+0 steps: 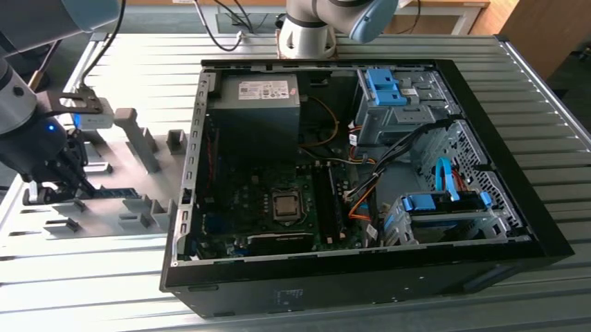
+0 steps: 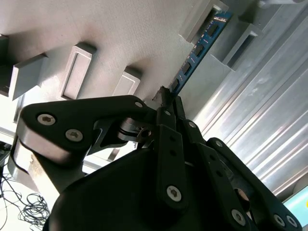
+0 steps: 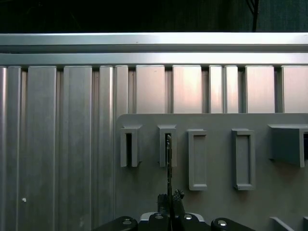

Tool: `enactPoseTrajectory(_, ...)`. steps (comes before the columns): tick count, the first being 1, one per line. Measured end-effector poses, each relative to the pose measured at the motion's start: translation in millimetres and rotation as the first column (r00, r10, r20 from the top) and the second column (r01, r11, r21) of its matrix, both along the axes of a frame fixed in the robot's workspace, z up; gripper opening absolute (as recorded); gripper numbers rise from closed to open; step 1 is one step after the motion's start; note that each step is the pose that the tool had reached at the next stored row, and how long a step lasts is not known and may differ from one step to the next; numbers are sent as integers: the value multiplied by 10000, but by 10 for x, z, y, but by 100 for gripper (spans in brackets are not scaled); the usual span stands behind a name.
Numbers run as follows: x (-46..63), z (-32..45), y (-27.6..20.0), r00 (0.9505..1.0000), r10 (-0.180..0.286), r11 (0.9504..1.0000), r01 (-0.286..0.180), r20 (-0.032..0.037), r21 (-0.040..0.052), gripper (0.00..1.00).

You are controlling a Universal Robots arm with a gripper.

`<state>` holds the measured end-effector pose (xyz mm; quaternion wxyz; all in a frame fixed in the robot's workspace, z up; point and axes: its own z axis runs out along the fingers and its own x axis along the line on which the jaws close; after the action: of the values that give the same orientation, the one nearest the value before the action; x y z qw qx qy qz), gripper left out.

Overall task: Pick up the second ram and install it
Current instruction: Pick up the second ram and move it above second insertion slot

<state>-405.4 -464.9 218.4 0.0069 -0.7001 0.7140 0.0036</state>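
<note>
The second ram (image 2: 196,50) is seen in the second wrist view as a thin blue-green board studded with small black chips. It stands on edge over the grey holder plate (image 2: 120,33). In the first wrist view it is reduced to a dark line, with its far end free above a slotted holder block (image 3: 162,149) on that plate and its near end taken by the gripper (image 3: 169,198).

The jaws are drawn almost together and closed on that near end, with one fingertip pressed against each flat face. The board has been raised clear of the plate.

The stick is judged to be light and stiff, but thin and fragile, so a sideways load could bend it or crack a chip. Its faces are smooth, and a slack pinch could let it slide or swing. A hold across the flat faces near one end is judged soundest, kept off the contact edge so that the board hangs straight.

Other empty holder blocks (image 3: 243,159) are raised from the plate beside the one under the board's far end. In the exterior view the plate lies toward the exterior view's left, with the open computer case (image 1: 323,290) just beside it toward the right and the motherboard (image 1: 277,207) exposed inside. Plate and case both rest on a ribbed metal table (image 1: 93,290).
</note>
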Motion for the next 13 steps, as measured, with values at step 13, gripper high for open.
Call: enactPoseTrajectory(13, 0, 58, 0, 10000, 0, 10000, 0, 3, 2, 14)
